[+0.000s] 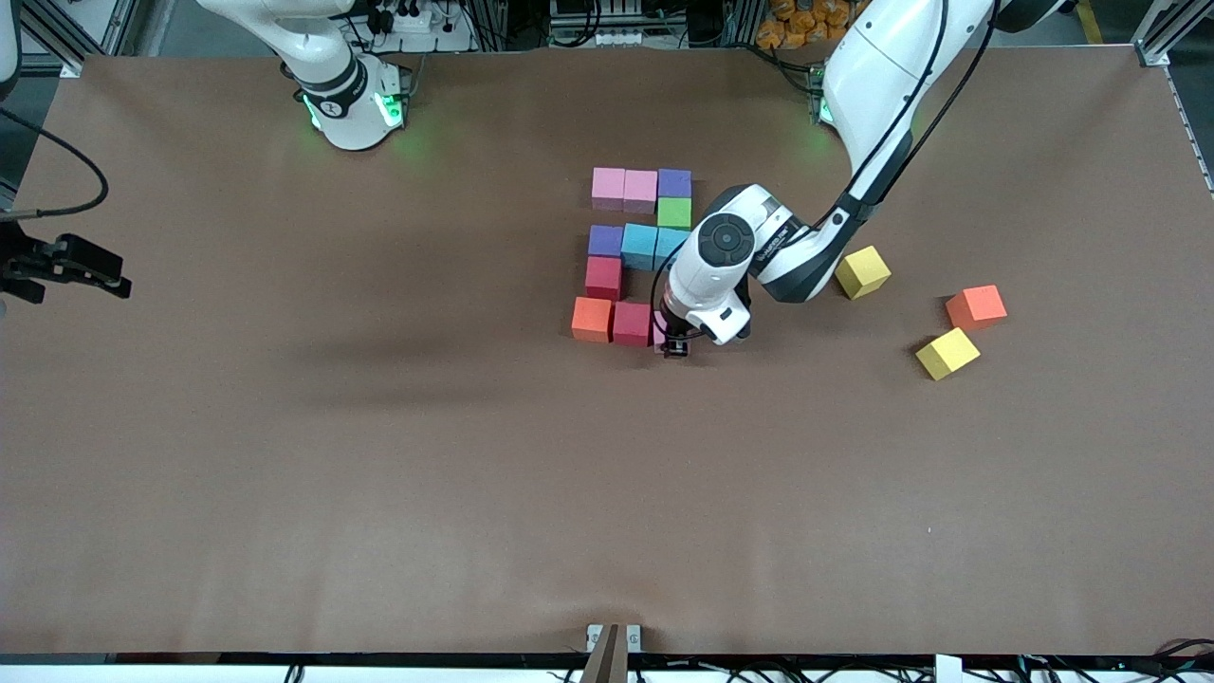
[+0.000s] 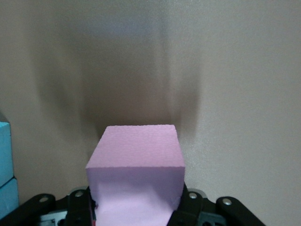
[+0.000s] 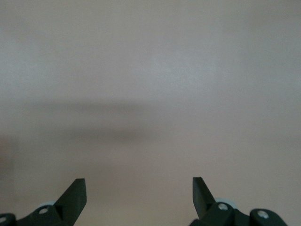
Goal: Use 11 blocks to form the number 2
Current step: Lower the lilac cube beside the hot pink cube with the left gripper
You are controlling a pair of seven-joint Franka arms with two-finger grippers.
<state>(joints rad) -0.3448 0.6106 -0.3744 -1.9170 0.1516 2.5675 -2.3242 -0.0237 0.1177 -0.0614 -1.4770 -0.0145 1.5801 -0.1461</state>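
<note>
Left gripper (image 1: pixel 675 347): fingers (image 2: pixel 80 207) closed on a pink cube (image 2: pixel 135 176), one on each side face. The wrist view shows the grip plainly and two blue faces at its edge. From the front camera the hand hides nearly all of this cube; only a pink sliver (image 1: pixel 658 334) shows at the end of the nearest row, just beside a red cube (image 1: pixel 632 323). Whether it rests on the table (image 1: pixel 379 474) I cannot tell.

The number 2 (image 1: pixel 634 254) lies flat near mid-table, on the left arm's half. Long axis runs from the robots' bases toward the front camera; its rows run across, between the two arms' ends.
- Row farthest from the front camera: two pink cubes (image 1: pixel 624 188), then a purple cube (image 1: pixel 674 183) toward the left arm's end.
- Link: green cube (image 1: pixel 674 212).
- Middle row: second purple cube (image 1: pixel 605 240), two blue cubes (image 1: pixel 652 245), the outer one partly under the arm.
- Link: another red cube (image 1: pixel 603 277).
- Nearest row: orange cube (image 1: pixel 592 319), red, then the held pink.

Loose toward the left arm's end, well apart from the digit: two yellow cubes (image 1: pixel 862 271) (image 1: pixel 947 353) and an orange-red cube (image 1: pixel 976 306).

Right gripper (image 1: pixel 95 270): waits over the table edge at the right arm's end. Its fingertips (image 3: pixel 75 195) stand wide apart with bare table between them, a detail only its wrist view gives.
</note>
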